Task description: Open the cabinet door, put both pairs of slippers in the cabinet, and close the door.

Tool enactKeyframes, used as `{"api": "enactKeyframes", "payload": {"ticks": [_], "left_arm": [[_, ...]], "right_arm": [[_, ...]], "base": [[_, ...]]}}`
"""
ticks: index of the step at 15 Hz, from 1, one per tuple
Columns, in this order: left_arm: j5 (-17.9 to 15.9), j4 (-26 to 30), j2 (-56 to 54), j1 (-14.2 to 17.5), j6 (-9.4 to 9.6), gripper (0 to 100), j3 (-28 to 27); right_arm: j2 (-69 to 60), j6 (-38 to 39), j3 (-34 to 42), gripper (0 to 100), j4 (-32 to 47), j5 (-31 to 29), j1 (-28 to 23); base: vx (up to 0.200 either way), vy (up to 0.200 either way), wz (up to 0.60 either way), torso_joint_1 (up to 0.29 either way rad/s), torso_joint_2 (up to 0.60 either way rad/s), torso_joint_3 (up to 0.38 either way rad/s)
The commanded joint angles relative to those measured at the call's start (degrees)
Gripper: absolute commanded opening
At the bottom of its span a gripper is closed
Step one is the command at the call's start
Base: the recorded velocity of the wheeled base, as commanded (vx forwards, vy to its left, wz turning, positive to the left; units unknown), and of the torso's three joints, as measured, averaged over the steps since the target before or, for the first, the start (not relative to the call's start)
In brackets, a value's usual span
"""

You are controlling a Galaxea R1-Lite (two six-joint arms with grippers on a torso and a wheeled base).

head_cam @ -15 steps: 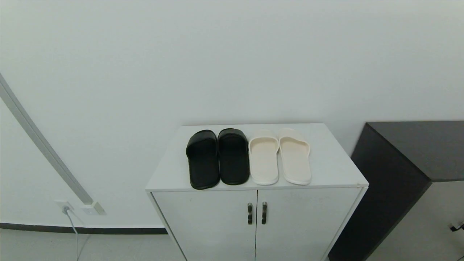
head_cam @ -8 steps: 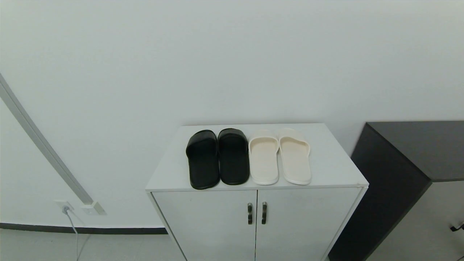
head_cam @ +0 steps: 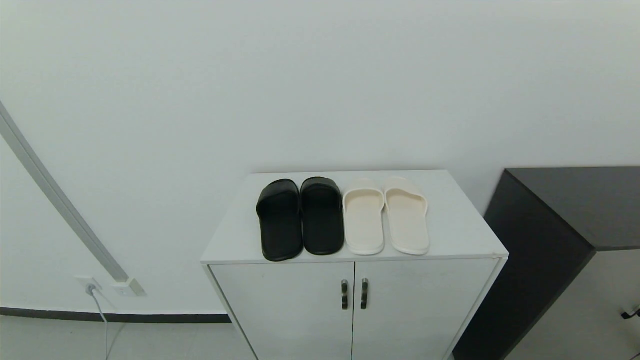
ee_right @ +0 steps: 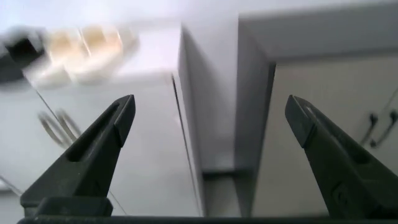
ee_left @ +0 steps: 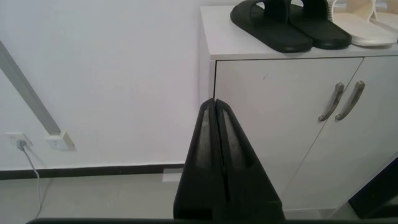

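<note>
- On the cabinet top: black slippers left, cream slippers right, none stowed.
- Both doors shut, so nothing done yet.
- Left gripper closed, empty; right gripper wide open.

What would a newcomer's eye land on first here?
A black pair of slippers and a cream pair sit side by side atop a white cabinet, its doors shut. A dark cabinet stands to its right. The left pincer is shut, the right pincer open.
</note>
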Motion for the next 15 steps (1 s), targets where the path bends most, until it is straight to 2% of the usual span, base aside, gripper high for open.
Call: {"api": "enactKeyframes", "payload": {"ticks": [1, 5, 7, 9, 10, 11, 13, 15], "left_arm": [[0.0, 0.0, 0.1, 0.0, 0.04, 0, 0.0], [-0.2, 0.0, 0.1, 0.0, -0.13, 0, 0.0], [-0.2, 0.0, 0.1, 0.0, -0.13, 0, 0.0], [-0.2, 0.0, 0.1, 0.0, -0.05, 0, 0.0], [-0.2, 0.0, 0.1, 0.0, 0.04, 0, 0.0], [-0.2, 0.0, 0.1, 0.0, 0.04, 0, 0.0], [-0.2, 0.0, 0.1, 0.0, 0.04, 0, 0.0], [-0.3, 0.0, 0.1, 0.0, 0.04, 0, -0.1]], "right_arm": [[8.4, 2.1, -11.9, 100, 5.5, 1.4, 0.8], [24.9, 3.5, -12.0, 100, 4.0, 13.0, 1.3], [37.5, 6.0, -12.3, 100, -4.7, 16.7, 3.3], [48.3, 6.4, -13.5, 100, -11.9, 16.0, 7.9], [55.8, 6.4, -15.6, 100, -17.1, 11.2, 12.5], [61.1, 6.9, -17.6, 100, -21.4, 4.2, 19.3], [68.8, 10.3, -21.7, 100, -26.8, -7.2, 30.6], [75.5, 10.9, -27.6, 100, -27.9, -13.9, 36.6]], "base": [[0.0, 0.0, 0.0, 0.0, 0.0, 0.0], [0.0, 0.0, 0.0, 0.0, 0.0, 0.0], [0.0, 0.0, 0.0, 0.0, 0.0, 0.0], [0.0, 0.0, 0.0, 0.0, 0.0, 0.0], [0.0, 0.0, 0.0, 0.0, 0.0, 0.0], [0.0, 0.0, 0.0, 0.0, 0.0, 0.0], [0.0, 0.0, 0.0, 0.0, 0.0, 0.0], [0.0, 0.0, 0.0, 0.0, 0.0, 0.0]]}}
